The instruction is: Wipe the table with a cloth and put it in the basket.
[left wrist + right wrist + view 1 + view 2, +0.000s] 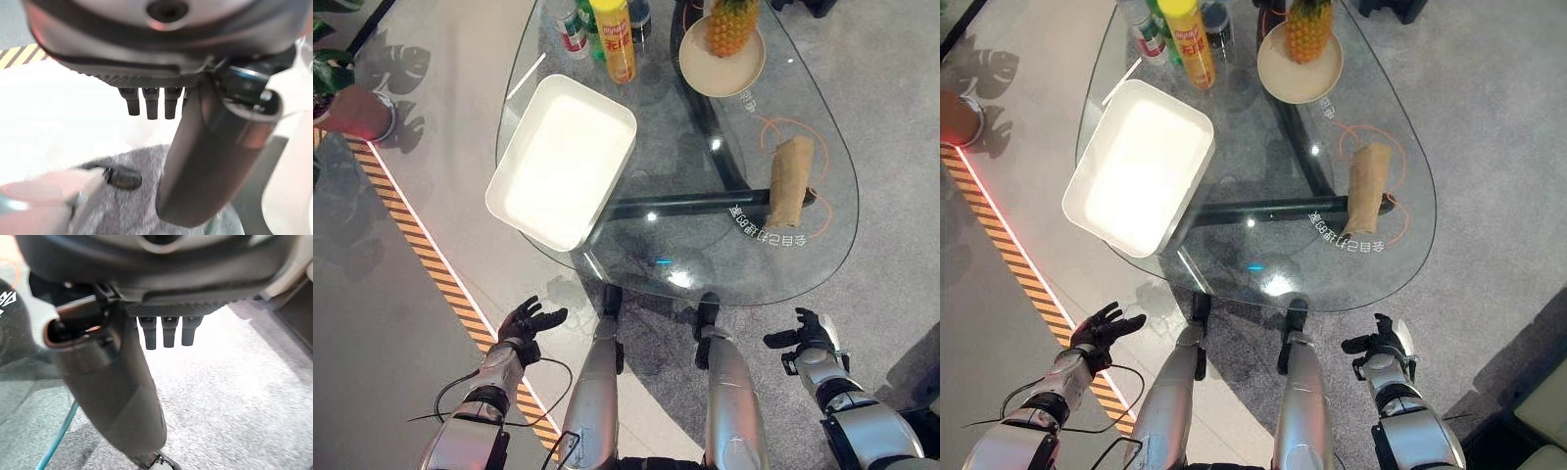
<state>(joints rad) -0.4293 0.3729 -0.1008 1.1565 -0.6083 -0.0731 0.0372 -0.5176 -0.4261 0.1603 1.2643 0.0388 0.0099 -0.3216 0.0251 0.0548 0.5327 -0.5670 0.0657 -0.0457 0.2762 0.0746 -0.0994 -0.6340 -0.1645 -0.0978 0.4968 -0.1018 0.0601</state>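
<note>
1. The cloth [791, 181] is a tan, rolled or folded bundle on the glass table [822, 257], over on the robot's right side. Its long axis runs roughly away from the robot, tilted a bit.
2. The right hand [811, 333] is clearly the nearer one. It hangs just off the table's near edge, and the cloth lies forward of it, a little to the inside. My guess is the reach goes mostly straight ahead.
3. Right hand state: fingers relaxed and spread, holding nothing. The wrist view backs that up, with fingers pointing out over grey carpet.
4. The left hand [530, 321] is down at the left, off the table, also loose and empty. It's well apart from the cloth.
5. The basket [563, 162] looks like the white rectangular bin on the table's left part, empty as far as I can tell. So the cloth ends up crossing the table.
6. A yellow bottle [615, 37] and pineapple plate [722, 61] sit at the far end, away from the cloth.
</note>
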